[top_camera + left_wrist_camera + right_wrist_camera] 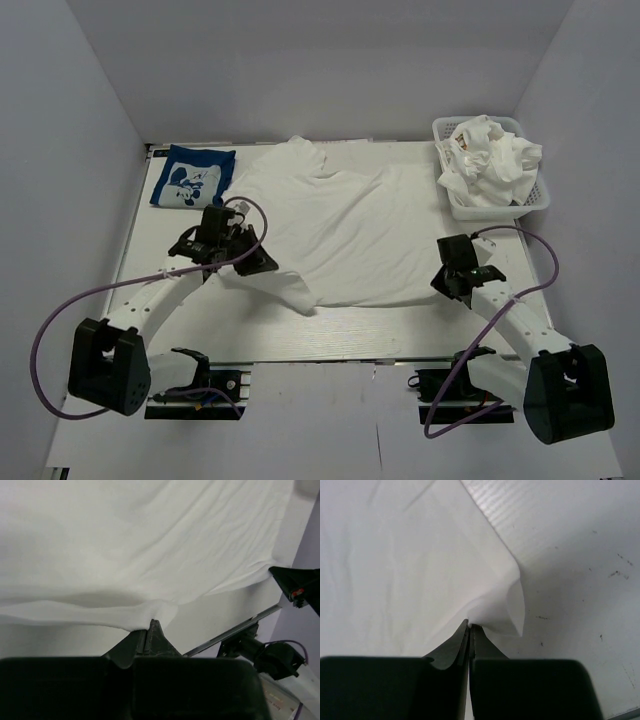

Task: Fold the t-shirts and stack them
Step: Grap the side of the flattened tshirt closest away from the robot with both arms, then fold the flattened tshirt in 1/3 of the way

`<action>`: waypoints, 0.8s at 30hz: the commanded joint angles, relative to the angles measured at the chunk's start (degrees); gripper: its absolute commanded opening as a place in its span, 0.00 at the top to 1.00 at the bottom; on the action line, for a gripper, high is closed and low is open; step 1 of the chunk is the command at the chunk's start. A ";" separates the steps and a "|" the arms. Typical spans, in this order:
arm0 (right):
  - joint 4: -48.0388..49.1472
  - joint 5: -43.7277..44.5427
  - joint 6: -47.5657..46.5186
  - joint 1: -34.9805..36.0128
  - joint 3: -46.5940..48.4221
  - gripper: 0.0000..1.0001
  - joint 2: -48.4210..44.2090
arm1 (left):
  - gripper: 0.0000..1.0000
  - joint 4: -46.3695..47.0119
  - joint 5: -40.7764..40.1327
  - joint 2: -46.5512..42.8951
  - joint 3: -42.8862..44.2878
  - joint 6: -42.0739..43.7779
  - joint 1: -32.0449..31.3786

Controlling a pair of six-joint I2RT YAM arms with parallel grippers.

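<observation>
Right wrist view: right gripper [470, 626] is filling the bottom of the frame, its fingers pressed together and pinching a turned-over corner of the white t-shirt [395, 565].
Left wrist view: left gripper [149, 626] is clamping the shirt's near-left edge, its fingers shut on a small ridge of cloth that is lifting off the table [330, 332].
White t-shirt: lying spread across the middle of the table, collar toward the far side, with both near corners being held.
Navy t-shirt [192, 178]: lying folded at the far left, print up, just beside the white one's far-left edge.
Basket [545, 200]: sitting at the far right, holding crumpled white cloth [495, 160].
Step in hand: a fold of the white t-shirt is probably starting, with the near edge being taken toward the collar.
Doing it well: both arms should be rising together and level, keeping the held edge lightly taut. The right pinch is looking shallow, so a slow lift is wiser than a tug. The edge should be landing square on the far part before either grip is letting go.
Count, laid-out shirts: two, one white and one navy.
Count, basket: one; how many pieces are lying in it I cannot tell.
Count, grippers: two, both gripping cloth.
</observation>
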 commanded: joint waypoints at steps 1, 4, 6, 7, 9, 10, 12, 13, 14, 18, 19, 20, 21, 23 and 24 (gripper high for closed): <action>3.62 -0.10 -2.17 -0.15 5.06 1.00 2.47 | 1.00 7.99 0.98 2.69 4.84 -0.76 0.90; 3.98 0.07 -2.43 -0.06 8.32 1.00 5.54 | 1.00 7.48 -6.47 6.74 10.03 -2.00 0.90; 4.59 -0.02 -3.22 -0.15 11.12 1.00 6.96 | 1.00 6.95 -10.96 10.06 14.76 -2.79 1.43; 4.51 0.07 -3.23 -0.24 11.92 1.00 8.27 | 1.00 6.95 -11.86 11.13 16.44 -2.79 1.43; 4.15 0.95 -3.05 -0.50 14.37 1.00 9.86 | 1.00 6.95 -14.49 12.89 20.57 -2.79 1.43; 3.46 1.47 -2.88 -0.59 15.78 1.00 10.48 | 1.00 7.65 -15.38 13.68 21.72 -2.79 1.43; 2.93 2.00 -2.96 -0.76 18.07 1.00 12.94 | 1.00 10.37 -16.96 15.70 24.35 -1.48 1.43; 2.57 2.79 -3.31 -0.94 19.65 1.00 13.47 | 1.00 10.38 -18.36 16.41 25.33 -0.95 1.43; 2.57 3.06 -3.75 -1.29 20.97 1.00 15.04 | 1.00 11.86 -19.33 17.72 26.12 -0.24 1.95; 2.49 3.76 -4.63 -2.43 24.84 1.00 19.00 | 1.00 17.75 -24.51 19.40 27.27 2.83 1.96; 2.31 3.76 -4.63 -2.87 26.24 1.00 20.83 | 1.00 19.24 -25.31 20.27 27.27 4.32 2.48; 1.44 3.33 -4.89 -3.40 27.82 1.00 21.81 | 1.00 20.56 -26.10 20.80 27.27 5.03 2.49; 1.25 3.41 -4.98 -3.57 28.53 1.00 24.60 | 1.00 23.01 -26.80 21.33 27.27 5.65 2.49; 0.82 2.80 -5.51 -4.45 31.25 1.00 26.38 | 1.00 24.35 -27.34 24.04 27.79 7.93 3.10; 0.90 2.97 -5.69 -4.89 32.31 1.00 27.17 | 1.00 25.31 -27.34 25.19 28.58 8.98 3.62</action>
